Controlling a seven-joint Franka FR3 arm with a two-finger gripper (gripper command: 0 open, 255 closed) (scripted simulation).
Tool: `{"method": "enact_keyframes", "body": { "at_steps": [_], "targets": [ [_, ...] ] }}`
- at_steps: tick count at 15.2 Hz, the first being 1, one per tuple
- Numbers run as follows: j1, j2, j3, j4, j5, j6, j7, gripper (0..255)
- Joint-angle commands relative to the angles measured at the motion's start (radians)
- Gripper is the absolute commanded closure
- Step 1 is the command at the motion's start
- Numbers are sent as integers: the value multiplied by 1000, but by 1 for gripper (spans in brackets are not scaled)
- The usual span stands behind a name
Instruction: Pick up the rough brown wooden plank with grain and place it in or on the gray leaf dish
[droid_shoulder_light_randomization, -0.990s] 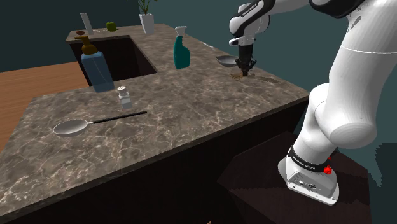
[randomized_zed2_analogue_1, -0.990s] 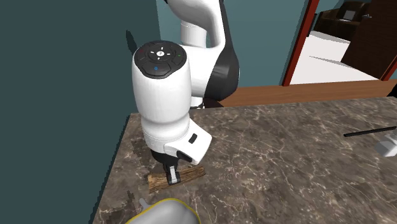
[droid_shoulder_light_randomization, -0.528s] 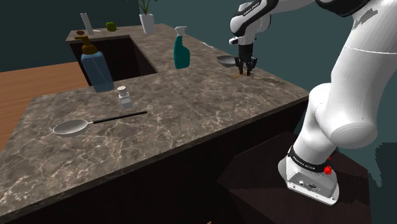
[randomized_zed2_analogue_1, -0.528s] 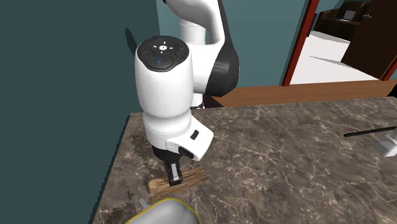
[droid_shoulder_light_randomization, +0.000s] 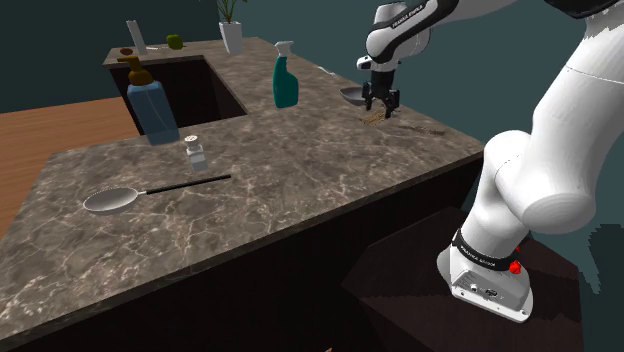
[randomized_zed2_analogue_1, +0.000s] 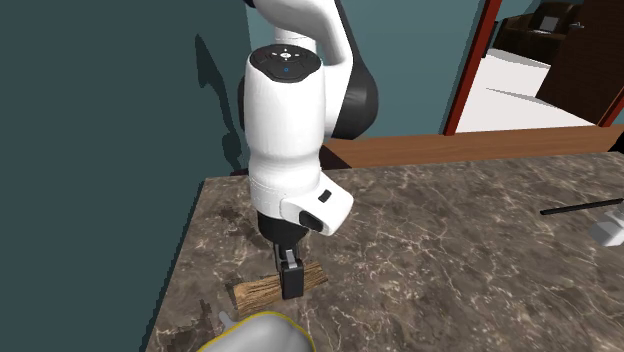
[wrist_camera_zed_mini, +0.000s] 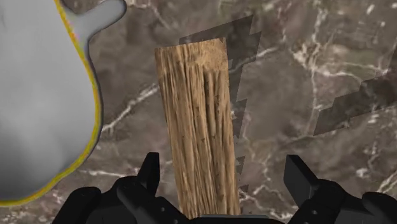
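Black two-finger gripper (wrist_camera_zed_mini: 222, 175) (randomized_zed2_analogue_1: 292, 280) spread, fingers either side of rough brown wooden plank (wrist_camera_zed_mini: 197, 127) (randomized_zed2_analogue_1: 255, 290); one finger close to plank's edge, clear gap at the other; no pinch seen; plank looks to lie flat on dark veined marble countertop (droid_shoulder_light_randomization: 300, 170), long axis running away from gripper; just beside it, apart, gray leaf-shaped dish with yellow rim (wrist_camera_zed_mini: 44, 95) (randomized_zed2_analogue_1: 250, 335); in shoulder view gripper (droid_shoulder_light_randomization: 380, 100) hangs just above counter's far corner next to dish (droid_shoulder_light_randomization: 352, 95); farther off: teal spray bottle (droid_shoulder_light_randomization: 285, 78), blue pump bottle (droid_shoulder_light_randomization: 150, 105), small shaker (droid_shoulder_light_randomization: 196, 152), long-handled metal spoon (droid_shoulder_light_randomization: 130, 197).
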Motion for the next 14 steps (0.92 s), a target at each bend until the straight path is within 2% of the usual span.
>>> {"method": "enact_keyframes", "body": {
  "at_steps": [1,2,10,11,14],
  "targets": [
    [1,22,-8,-15,18,32,-13,0],
    [1,40,-13,-26,33,55,-25,0],
    [0,40,-12,-26,33,55,-25,0],
    [0,40,-12,-26,34,55,-25,255],
    [0,35,-12,-29,28,54,-21,255]
  ]
}}
